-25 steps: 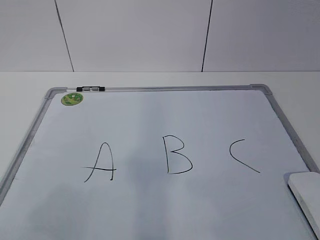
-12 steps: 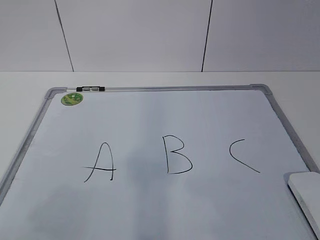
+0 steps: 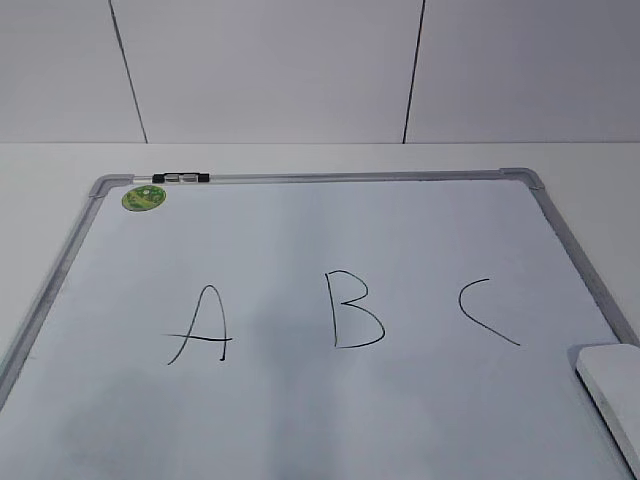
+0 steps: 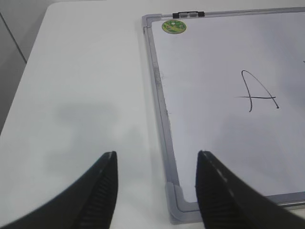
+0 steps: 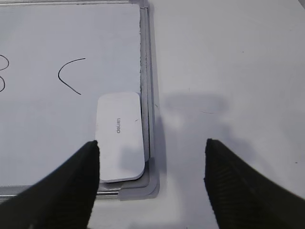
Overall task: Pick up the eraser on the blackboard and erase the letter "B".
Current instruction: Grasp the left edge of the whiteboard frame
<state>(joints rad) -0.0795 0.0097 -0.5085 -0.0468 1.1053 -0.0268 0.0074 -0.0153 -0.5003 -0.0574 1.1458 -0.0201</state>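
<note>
The blackboard is a white dry-erase board with a grey frame, lying flat on the table. The letter "B" is drawn in black at its middle, between an "A" and a "C". The white eraser lies on the board's near right corner; it also shows in the right wrist view. My right gripper is open above that corner, its left jaw beside the eraser, holding nothing. My left gripper is open and empty above the board's near left corner. Neither gripper shows in the exterior view.
A small black-and-silver marker lies on the board's far frame next to a round green sticker. White table surrounds the board, with a white panelled wall behind.
</note>
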